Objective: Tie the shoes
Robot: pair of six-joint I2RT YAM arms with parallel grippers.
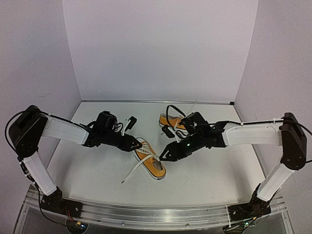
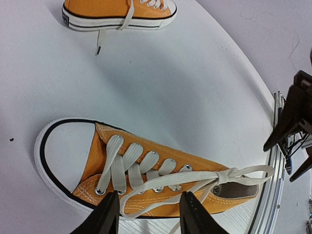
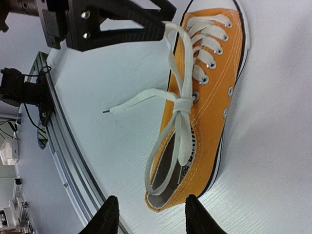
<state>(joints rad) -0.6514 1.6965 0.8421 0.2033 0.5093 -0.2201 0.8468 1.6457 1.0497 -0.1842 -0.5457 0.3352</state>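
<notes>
The left hand (image 2: 148,217) and the right hand (image 3: 152,217) are both released and empty, fingers apart. The near sneaker (image 1: 150,160) lies on the counter (image 2: 185,87) between them. Its long axis runs away from the right hand, heel closest, and crosswise under the left hand, which is nearer the lace loop (image 2: 146,202). The knot (image 3: 183,104) sits ahead of both hands. The other sneaker (image 2: 117,12) lies well beyond the left hand. The round insole logo (image 3: 187,170) is too small to read.

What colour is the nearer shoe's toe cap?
White toe cap, black-edged; left wrist view shows it best.
</notes>
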